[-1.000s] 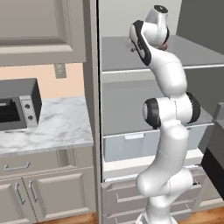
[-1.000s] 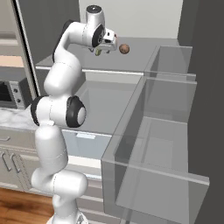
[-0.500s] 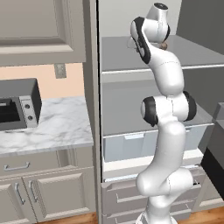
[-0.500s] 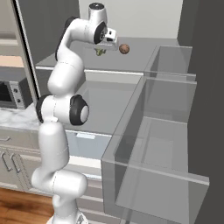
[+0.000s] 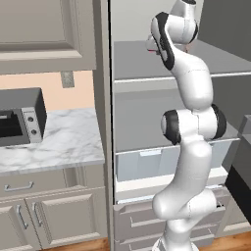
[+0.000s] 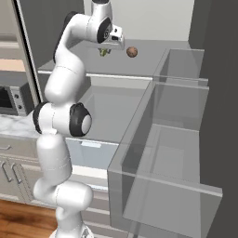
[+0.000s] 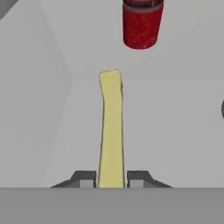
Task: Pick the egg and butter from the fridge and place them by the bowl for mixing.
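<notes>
Withdrawing should be straight and level: the claw (image 7: 111,181) is clenched on the butter (image 7: 110,127) above the fridge (image 6: 139,69) upper shelf, with the egg (image 6: 132,51) beside and a red can (image 7: 141,24) ahead.

We note beige panelled upper cabinets (image 5: 46,34) above a peach wall (image 5: 81,90) carrying a grey outlet plate (image 5: 66,79). A marbled white worktop (image 5: 59,144) bears a dark microwave (image 5: 19,117). Below sit beige base cabinets (image 5: 54,215) with metal handles. Wood floor (image 6: 23,223) shows, reddish-brown. Lighting even, no strong shadows.
</notes>
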Robot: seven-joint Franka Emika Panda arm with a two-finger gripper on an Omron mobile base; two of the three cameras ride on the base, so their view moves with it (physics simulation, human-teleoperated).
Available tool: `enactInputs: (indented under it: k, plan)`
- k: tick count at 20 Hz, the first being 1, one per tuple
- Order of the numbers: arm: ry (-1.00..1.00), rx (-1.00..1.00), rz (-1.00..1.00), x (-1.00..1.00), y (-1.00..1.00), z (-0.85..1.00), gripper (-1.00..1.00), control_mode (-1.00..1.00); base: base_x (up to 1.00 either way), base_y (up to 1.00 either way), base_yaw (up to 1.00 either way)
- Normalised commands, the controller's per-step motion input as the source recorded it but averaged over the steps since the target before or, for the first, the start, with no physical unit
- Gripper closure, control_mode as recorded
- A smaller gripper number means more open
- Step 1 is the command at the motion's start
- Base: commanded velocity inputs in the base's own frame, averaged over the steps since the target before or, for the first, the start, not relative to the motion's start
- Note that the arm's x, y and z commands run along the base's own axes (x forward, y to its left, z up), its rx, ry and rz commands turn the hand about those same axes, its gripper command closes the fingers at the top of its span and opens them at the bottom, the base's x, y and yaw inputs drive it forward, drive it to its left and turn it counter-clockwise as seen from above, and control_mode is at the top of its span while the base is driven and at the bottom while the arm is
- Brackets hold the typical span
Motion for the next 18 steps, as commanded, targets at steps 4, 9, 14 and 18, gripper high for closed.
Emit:
enactInputs:
  k: [4,9,14,18]
  plan:
    - [-0.22,0.0,0.0,-0.53,0.0,-0.24,1.0,-1.0,0.0,0.0,0.0]
    - [-0.29,0.0,0.0,-0.63,0.0,-0.1,1.0,-1.0,0.0,0.0,0.0]
    - [-0.28,0.0,0.0,-0.97,0.0,0.02,1.0,-1.0,0.0,0.0,0.0]
    - [-0.14,0.0,0.0,-1.0,0.0,0.0,1.0,-1.0,0.0,0.0,0.0]
